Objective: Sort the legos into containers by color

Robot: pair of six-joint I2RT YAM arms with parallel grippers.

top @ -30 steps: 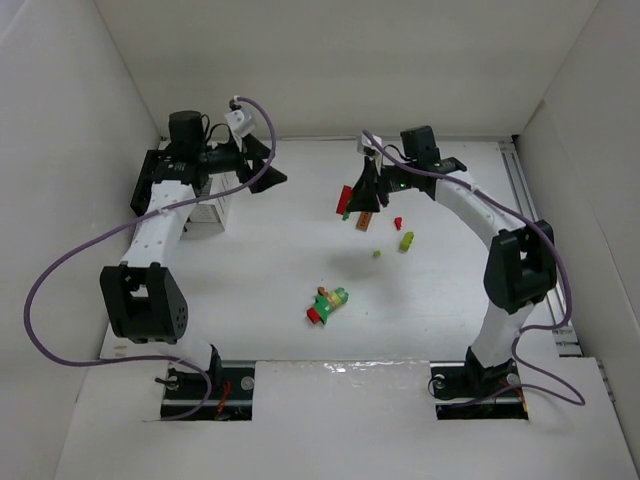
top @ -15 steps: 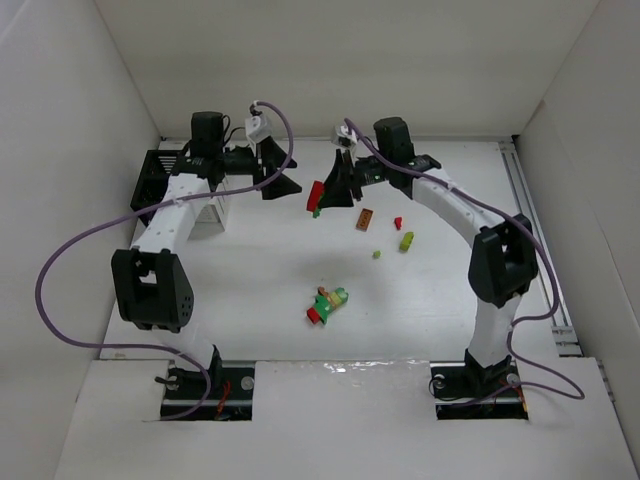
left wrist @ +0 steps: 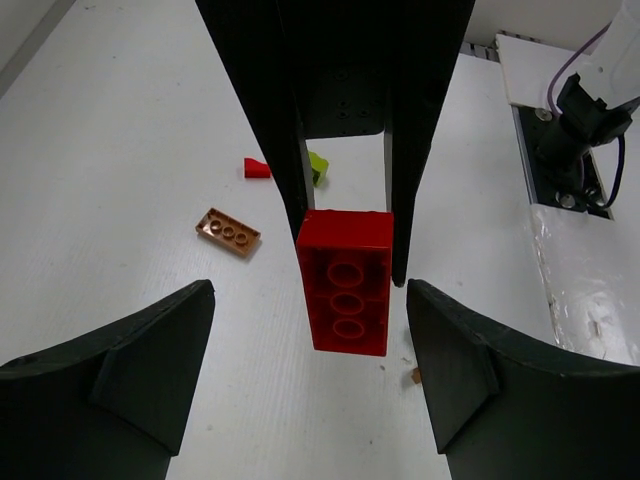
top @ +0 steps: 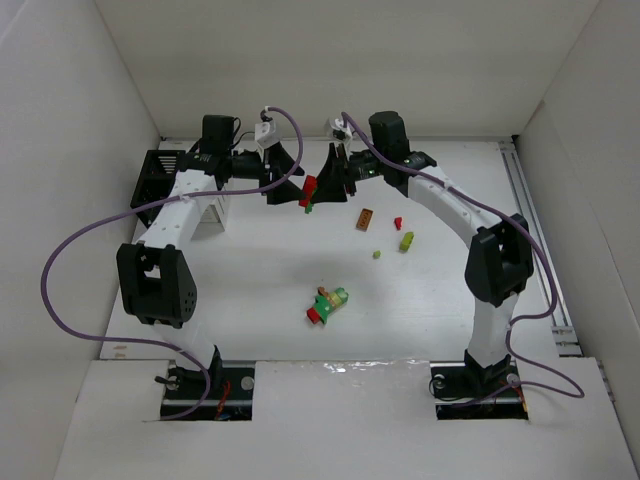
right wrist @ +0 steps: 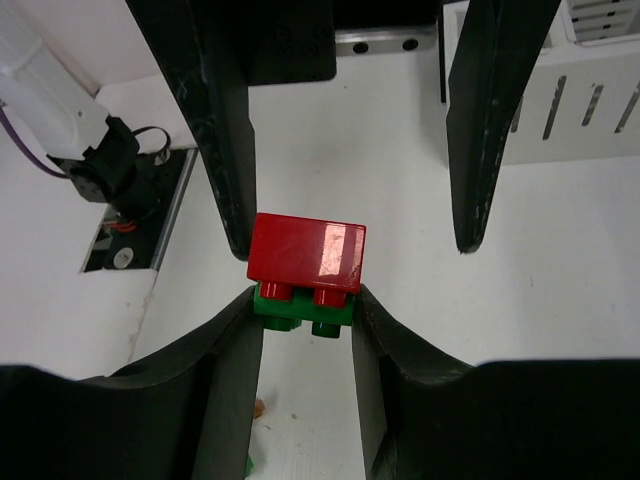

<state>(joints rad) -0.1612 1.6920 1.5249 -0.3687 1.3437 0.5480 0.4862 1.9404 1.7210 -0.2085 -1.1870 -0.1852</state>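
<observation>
Over white table (top: 260, 285), right jaws tight on red-green lego cluster (right wrist: 305, 255), left jaws agape, empty

Between right gripper (right wrist: 305, 300) jaws: stacked legos (right wrist: 306, 250); left gripper (top: 290, 186) just left; containers (top: 152, 178) far left.

Looking along the left hand (left wrist: 310, 300): its two dark fingers (left wrist: 120, 370) stand wide apart at the bottom, touching nothing. Between them hangs a red brick (left wrist: 346, 285), hollow underside with three round tubes facing us. Its upper end is clamped between the long black fingers of the right hand (left wrist: 348, 250) reaching in from the top. On the white tabletop (left wrist: 120, 150) beyond lie an orange plate (left wrist: 228, 232), a small red piece (left wrist: 256, 168) and a yellow-green piece (left wrist: 318, 167). A purple cable (left wrist: 583, 62) loops at far right.
</observation>
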